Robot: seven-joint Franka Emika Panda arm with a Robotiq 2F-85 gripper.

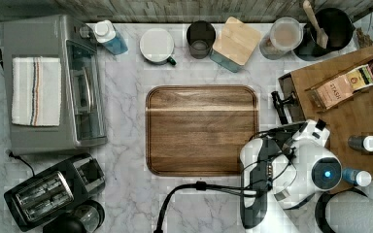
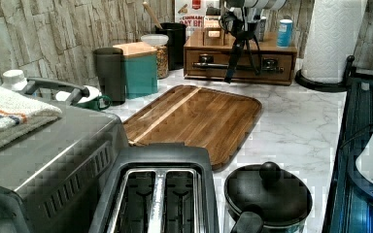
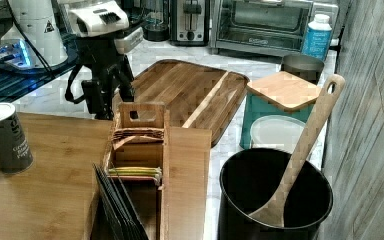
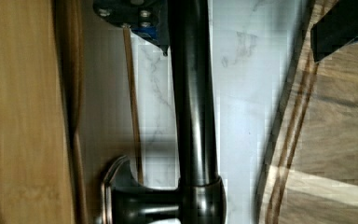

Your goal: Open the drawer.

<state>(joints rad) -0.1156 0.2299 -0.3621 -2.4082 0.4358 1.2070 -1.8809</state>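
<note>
Beside cutting board (image 1: 201,128) | jaws apparently straddling drawer (image 2: 238,63) handle (image 4: 193,98)

White Panda arm reached in from the top view's lower right, wrist bent down, black gripper (image 2: 236,60) hanging low with fingers (image 2: 230,68) pointed downward and spread apart, one on each side of the bar

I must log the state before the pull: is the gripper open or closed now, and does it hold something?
Gripper: open, one finger on each side of the handle, not clamped on it.
</note>
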